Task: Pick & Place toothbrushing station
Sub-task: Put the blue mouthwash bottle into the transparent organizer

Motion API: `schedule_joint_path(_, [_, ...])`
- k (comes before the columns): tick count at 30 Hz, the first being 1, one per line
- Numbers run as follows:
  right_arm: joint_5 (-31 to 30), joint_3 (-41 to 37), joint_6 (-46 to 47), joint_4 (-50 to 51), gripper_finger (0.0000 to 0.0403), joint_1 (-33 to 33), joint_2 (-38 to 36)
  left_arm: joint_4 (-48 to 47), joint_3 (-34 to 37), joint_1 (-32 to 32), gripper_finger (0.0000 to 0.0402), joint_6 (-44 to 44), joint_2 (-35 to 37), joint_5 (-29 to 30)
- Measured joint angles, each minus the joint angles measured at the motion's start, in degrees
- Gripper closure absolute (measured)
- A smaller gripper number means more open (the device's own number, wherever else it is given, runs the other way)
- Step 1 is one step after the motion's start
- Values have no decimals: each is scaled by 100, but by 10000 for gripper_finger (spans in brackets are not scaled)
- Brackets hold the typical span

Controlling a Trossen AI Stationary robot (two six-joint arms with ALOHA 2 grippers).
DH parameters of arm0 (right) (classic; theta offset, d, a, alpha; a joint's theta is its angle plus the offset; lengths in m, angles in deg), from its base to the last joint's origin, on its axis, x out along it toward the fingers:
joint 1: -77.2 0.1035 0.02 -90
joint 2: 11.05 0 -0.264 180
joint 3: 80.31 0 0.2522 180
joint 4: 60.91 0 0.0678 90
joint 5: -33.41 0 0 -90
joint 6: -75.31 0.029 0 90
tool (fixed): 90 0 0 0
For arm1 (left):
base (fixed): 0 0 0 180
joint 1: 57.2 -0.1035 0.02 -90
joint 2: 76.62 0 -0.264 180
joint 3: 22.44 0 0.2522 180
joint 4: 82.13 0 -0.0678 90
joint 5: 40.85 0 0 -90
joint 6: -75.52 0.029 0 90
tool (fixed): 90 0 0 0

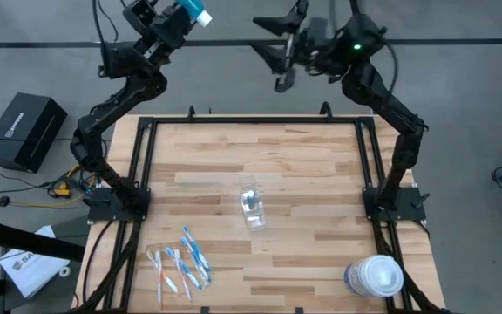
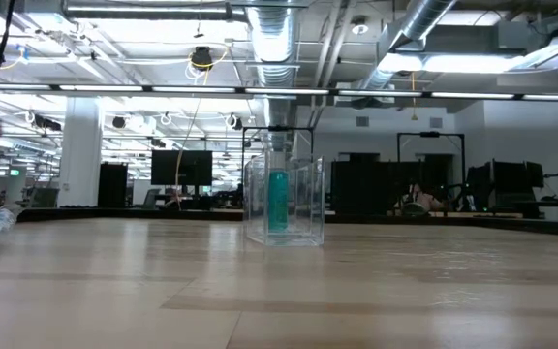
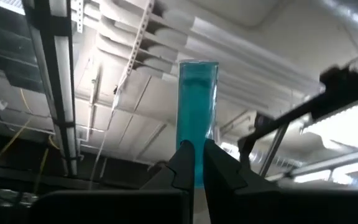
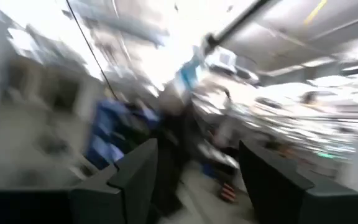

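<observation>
My left gripper [image 1: 181, 17] is raised beyond the table's far left edge, shut on a small teal tube [image 1: 194, 10]. A clear plastic cup [image 1: 251, 208] stands upright on its base at the table's middle, with a second teal tube [image 2: 277, 201] upright inside it. Several blue, white and orange toothbrushes [image 1: 181, 260] lie flat near the front left. My right gripper [image 1: 273, 52] is raised beyond the far edge, open and empty. My left gripper pinches the teal tube by one end [image 3: 197, 177] between its two fingers [image 3: 182, 165]. The rest of the tube [image 3: 197, 106] sticks out past the fingertips, along the fingers, toward the ceiling. It is lifted clear, high above the table.
A big round white-lidded tub [image 1: 375, 276] stands at the front right corner. Black frame rails [image 1: 142, 166] run along the table's left, right and far sides. A black box [image 1: 26, 129] sits off the table at the left.
</observation>
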Motion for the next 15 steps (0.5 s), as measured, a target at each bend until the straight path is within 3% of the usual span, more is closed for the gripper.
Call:
schedule_joint_path(4, [597,4,1489,-698,188,3,-3,-318,-2,-24,396,412,-2,-315])
schedule_joint_path(7, [706,2,2291,-1156,188,35,15,-570,-2,-18,396,678,-9,-389])
schedule_joint_path(11, [896,2,2863,-1404,188,73,82,-580,-2,18,396,686,-34,-242])
schedule_joint_path(15, [898,0,2872,-1158,188,142,80,-577,-31,135,396,636,-40,-96])
